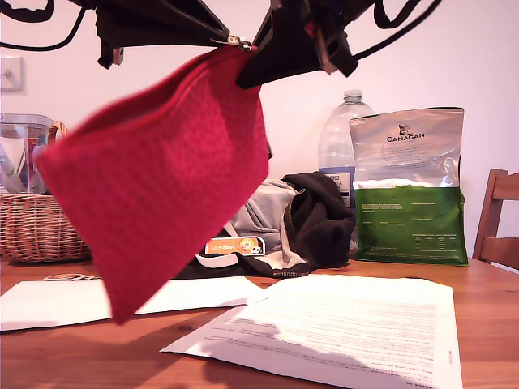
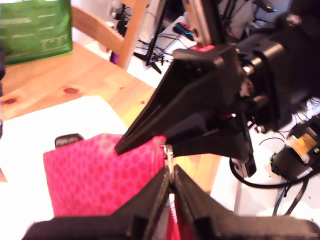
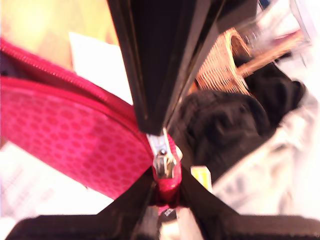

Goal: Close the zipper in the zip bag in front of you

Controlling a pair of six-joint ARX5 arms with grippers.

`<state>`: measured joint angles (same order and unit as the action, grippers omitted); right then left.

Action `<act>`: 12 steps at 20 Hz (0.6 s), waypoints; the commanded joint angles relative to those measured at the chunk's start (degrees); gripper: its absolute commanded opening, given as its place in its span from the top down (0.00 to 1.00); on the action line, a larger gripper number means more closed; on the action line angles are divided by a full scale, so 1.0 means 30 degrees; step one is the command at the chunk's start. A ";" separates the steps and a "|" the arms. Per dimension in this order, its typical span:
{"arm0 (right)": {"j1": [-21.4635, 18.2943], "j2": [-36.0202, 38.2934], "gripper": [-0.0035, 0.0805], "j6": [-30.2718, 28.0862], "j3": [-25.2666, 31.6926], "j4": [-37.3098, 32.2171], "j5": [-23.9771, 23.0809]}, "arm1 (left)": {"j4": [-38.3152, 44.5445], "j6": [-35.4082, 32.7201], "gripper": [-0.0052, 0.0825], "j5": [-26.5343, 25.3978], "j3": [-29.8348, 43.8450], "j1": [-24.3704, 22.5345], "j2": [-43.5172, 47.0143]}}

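Note:
The red-pink zip bag [image 1: 162, 178] hangs in the air, well above the table, with its low corner toward the exterior view's left. My first gripper [image 2: 171, 182] is shut on the silver pull of the zipper's slider [image 2: 169, 150], at the bag's top edge [image 1: 233, 40]. My second gripper [image 3: 167, 200] is shut on the bag's end right behind the slider [image 3: 162, 162], by the black tag. In the exterior view it is the black wedge [image 1: 251, 69] right of the slider. The zipper's teeth [image 3: 65, 75] run away from the slider. Whether they are joined is blurred.
Behind the bag on the wooden table [image 1: 486, 284] stand a green-and-silver Canagan bag [image 1: 409, 194] and a water bottle [image 1: 345, 138]. Also there are a heap of grey and black clothes [image 1: 300, 219] and a wicker basket [image 1: 36, 227]. Paper sheets [image 1: 349, 324] lie in front. A chair [image 1: 499, 219] is at the exterior view's right.

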<state>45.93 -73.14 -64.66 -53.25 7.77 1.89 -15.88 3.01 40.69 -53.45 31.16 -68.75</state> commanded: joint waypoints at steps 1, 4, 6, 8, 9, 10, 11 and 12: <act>0.0015 -0.0146 0.97 0.0036 -0.0299 0.0036 -0.1144 | 0.0248 0.0313 0.97 0.0036 -0.0444 0.0168 0.0044; 0.0022 -0.0146 0.97 0.0153 -0.0299 0.1217 -0.2266 | 0.0219 0.1137 0.97 -0.0801 -0.0517 0.0168 0.0044; 0.0022 -0.0146 0.97 0.0998 -0.0299 0.1341 -0.2776 | 0.0029 0.1413 0.97 -0.1188 -0.0517 0.0168 0.0029; 0.0022 -0.0146 0.97 0.1384 -0.0299 0.1297 -0.3483 | -0.0342 0.1508 0.97 -0.1698 -0.0517 0.0175 0.0022; 0.0022 -0.0146 0.97 0.1654 -0.0299 0.1297 -0.3483 | -0.0525 0.1501 0.97 -0.1858 -0.0517 0.0175 0.0007; 0.0022 -0.0146 0.97 0.1851 -0.0299 0.1304 -0.3526 | -0.0699 0.1501 0.97 -0.2135 -0.0517 0.0168 -0.0058; 0.0022 -0.0146 0.97 0.2208 -0.0306 0.1275 -0.3832 | -0.0896 0.1515 0.97 -0.2324 -0.0517 0.0168 -0.0102; 0.0022 -0.0146 0.97 0.2433 -0.0306 0.1304 -0.3898 | -0.0954 0.1515 0.97 -0.2331 -0.0517 0.0168 -0.0248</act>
<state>45.50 -73.32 -58.33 -53.45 12.75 -9.87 -18.92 7.35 33.78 -53.89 31.73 -68.75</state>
